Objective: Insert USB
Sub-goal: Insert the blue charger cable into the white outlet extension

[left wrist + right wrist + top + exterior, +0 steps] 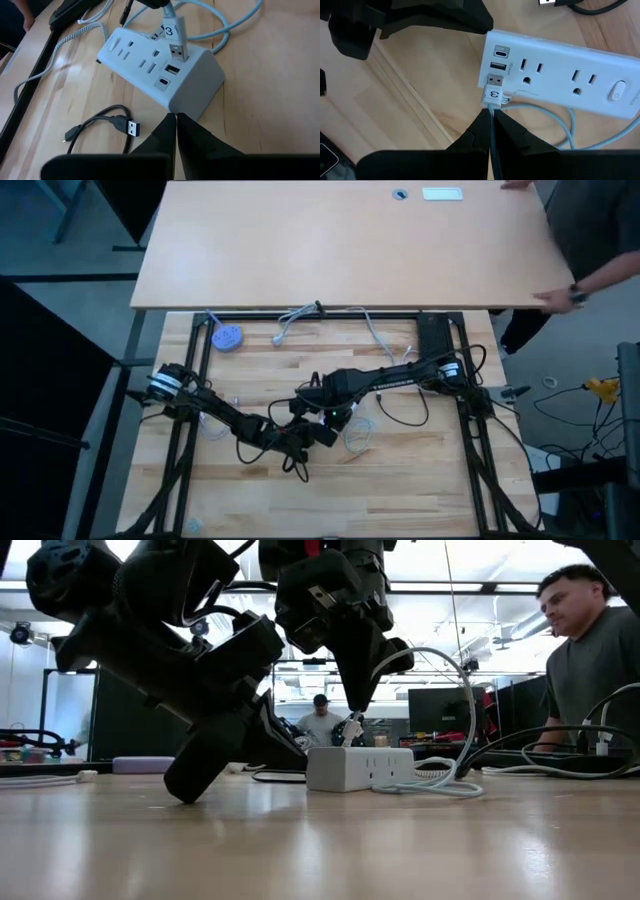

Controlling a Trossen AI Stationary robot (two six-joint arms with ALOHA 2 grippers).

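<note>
Closed right fingers (490, 131), pinched on pale cable (492, 107) just behind its plug, so that the metal end projects freely toward the strip. USB plug (493, 80), tagged "3", poised just outside the strip's USB-A port (499, 66), tip close to the opening but not yet entered; alignment appears near, seating judged still to come. Right gripper (352, 705) angled down onto the strip from above in the low view, giving a push along the port's axis.

Left gripper (175, 122) shut and empty, tips set close against the strip's end face below the ports, seemingly as a brace so that the light housing does not slide under the plug's thrust; actual contact cannot be confirmed.

White strip (352, 418) lying flat near the middle of the worktop (430, 480), sockets upward, port end turned toward the left arm. Spare black cable (107, 125) loose beside it, unused. Slack of the pale cable looped behind the strip, leaving the plug free to advance.

Person (590, 640) standing beyond the far edge.
</note>
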